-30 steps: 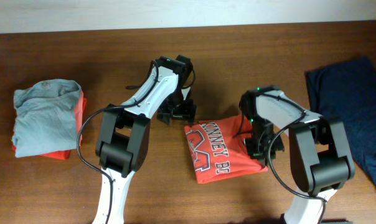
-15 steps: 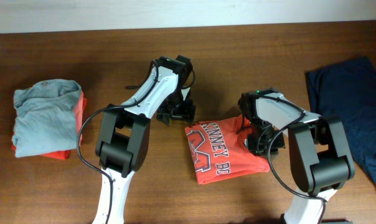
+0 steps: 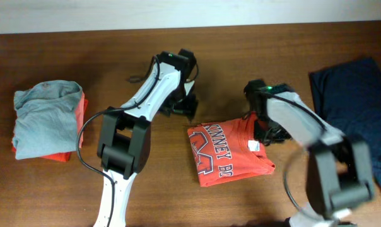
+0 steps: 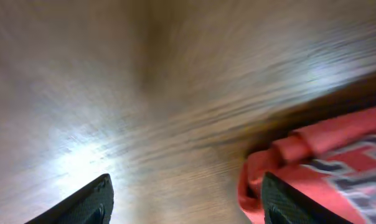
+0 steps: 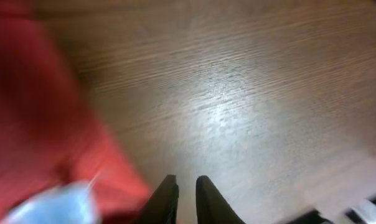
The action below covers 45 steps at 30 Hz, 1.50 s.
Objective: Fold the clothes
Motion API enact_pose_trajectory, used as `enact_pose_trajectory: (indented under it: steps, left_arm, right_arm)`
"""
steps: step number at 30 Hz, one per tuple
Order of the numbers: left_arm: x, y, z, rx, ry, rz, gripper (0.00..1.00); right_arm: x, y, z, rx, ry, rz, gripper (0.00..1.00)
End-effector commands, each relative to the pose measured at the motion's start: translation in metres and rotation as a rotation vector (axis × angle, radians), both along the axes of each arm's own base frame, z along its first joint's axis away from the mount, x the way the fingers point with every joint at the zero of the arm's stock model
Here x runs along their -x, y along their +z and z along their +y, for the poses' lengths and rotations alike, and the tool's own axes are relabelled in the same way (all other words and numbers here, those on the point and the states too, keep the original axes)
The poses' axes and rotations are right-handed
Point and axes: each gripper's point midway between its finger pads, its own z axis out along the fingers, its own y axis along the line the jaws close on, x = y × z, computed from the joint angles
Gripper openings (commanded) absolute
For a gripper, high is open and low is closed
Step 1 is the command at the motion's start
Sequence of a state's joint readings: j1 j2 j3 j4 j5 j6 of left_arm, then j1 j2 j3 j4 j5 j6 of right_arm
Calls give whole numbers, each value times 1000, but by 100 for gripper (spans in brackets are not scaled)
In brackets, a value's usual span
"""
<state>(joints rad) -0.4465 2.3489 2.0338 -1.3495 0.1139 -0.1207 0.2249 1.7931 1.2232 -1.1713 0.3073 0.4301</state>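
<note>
Lying on the brown wooden table point(image 3: 253, 57), the clothes sit apart: an unfolded navy cotton T-shirt point(image 3: 354, 107) far right, a folded orange-red T-shirt point(image 3: 225, 154) with white-and-navy lettering in the centre, and a light grey T-shirt point(image 3: 45, 116) stacked on an orange one point(image 3: 81, 116) far left. All look soft, light and floppy, best pinched at hem or shoulder corners. The left gripper point(image 4: 185, 199) gapes wide and empty beside the lettered shirt's upper-left corner. The right gripper point(image 5: 186, 196) is almost closed on nothing at that shirt's right edge.
</note>
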Motion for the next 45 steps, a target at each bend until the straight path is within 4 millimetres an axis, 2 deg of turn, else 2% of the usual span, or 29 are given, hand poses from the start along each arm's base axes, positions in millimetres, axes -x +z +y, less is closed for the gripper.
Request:
enact_pose_trajectory:
  steps: [1, 5, 10, 16, 22, 29, 31, 35, 38, 41, 45]
  left_arm:
    - [-24, 20, -11, 62, -182, -109, 75]
    - [-30, 24, -30, 172, -332, -153, 76]
    - [-36, 25, -47, 259, -359, -183, 76]
    - [-31, 27, -53, 302, -365, -167, 76]
    - [-23, 20, -56, 298, -374, -142, 76]
    - [-1, 0, -62, 316, -401, -74, 76]
    - [6, -5, -62, 311, -404, -51, 76]
    - [35, -13, -65, 338, -394, 59, 76]
    - [65, -23, -55, 296, -370, 176, 76]
    - [84, -29, -46, 269, -358, 253, 75]
    - [107, -31, -33, 234, -338, 351, 60]
  right_arm:
    - [-4, 55, 27, -198, -33, -175, 16]
    - [21, 80, 45, -339, -36, -172, 16]
    - [43, 78, 43, -333, -45, -100, 16]
    - [68, 47, 43, -342, -62, -3, 16]
    - [89, 4, 52, -410, -81, 50, 16]
    - [96, -35, 54, -438, -77, 23, 16]
    - [96, -40, 54, -441, -75, 13, 16]
    - [84, -45, 54, -442, -61, -47, 20]
    - [66, -46, 54, -435, -45, -122, 22]
    - [53, -46, 46, -388, -34, -178, 23]
    - [34, -43, 30, -292, -18, -265, 23]
